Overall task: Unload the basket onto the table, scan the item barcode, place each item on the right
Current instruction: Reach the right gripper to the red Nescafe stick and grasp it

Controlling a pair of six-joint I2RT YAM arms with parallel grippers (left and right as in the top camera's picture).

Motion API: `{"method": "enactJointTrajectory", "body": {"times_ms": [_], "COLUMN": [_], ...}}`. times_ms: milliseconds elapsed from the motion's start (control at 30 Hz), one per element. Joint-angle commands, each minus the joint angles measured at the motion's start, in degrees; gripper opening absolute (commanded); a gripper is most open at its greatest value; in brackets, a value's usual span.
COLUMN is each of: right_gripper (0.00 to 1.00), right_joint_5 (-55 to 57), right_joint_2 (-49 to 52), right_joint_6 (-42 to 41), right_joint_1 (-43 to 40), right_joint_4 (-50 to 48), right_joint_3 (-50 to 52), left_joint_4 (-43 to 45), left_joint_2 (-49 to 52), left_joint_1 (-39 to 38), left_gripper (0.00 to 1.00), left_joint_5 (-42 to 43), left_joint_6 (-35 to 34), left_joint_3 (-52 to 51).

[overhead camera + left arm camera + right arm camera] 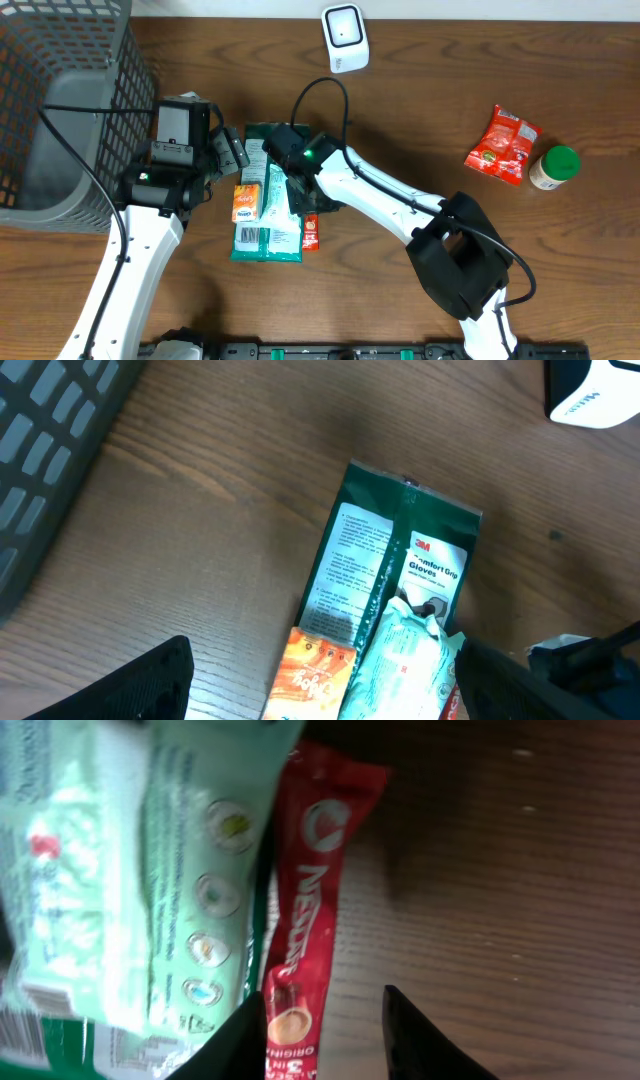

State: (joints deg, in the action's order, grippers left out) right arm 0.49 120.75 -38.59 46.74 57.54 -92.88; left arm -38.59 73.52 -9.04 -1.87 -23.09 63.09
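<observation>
Likely light, limp, slick red sachet (315,890); pinch across narrow end. Right pincer (320,1010) half-open astride it, not gripping; left pincer (330,680) wide, empty.

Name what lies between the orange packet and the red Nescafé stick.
The pale green pouch, lying on the dark green gloves pack, separates orange packet from red stick; the overhead view shows it.

My left arm (130,270) reaches forward, and my left hand (320,695) points down with its 2 fingers spread wide. My right arm (390,195) stretches across leftward; my right hand (318,1035) points down, fingers partly apart.
</observation>
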Motion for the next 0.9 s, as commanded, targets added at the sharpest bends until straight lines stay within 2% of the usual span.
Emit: {"method": "enactJointTrajectory", "body": {"times_ms": [0, 267, 867], "right_gripper": [0.30, 0.21, 0.21], "right_joint_5": [2.03, 1.05, 0.55], "right_joint_2": [-0.09, -0.09, -2.99], "right_joint_6": [-6.16, -10.88, -10.01], "right_joint_1": [0.46, 0.83, 0.57], "right_joint_4": [-0.48, -7.52, -9.05], "right_joint_3": [1.44, 6.27, 7.15], "left_joint_4": [-0.02, -0.02, -0.02], "left_joint_2": [0.22, 0.22, 0.22], "left_joint_1": [0.24, 0.24, 0.24], "left_gripper": [0.84, 0.84, 0.84], "left_joint_5": [-0.55, -0.55, -0.55], "left_joint_6": [0.50, 0.50, 0.50], "left_joint_3": [0.24, 0.24, 0.24]}}
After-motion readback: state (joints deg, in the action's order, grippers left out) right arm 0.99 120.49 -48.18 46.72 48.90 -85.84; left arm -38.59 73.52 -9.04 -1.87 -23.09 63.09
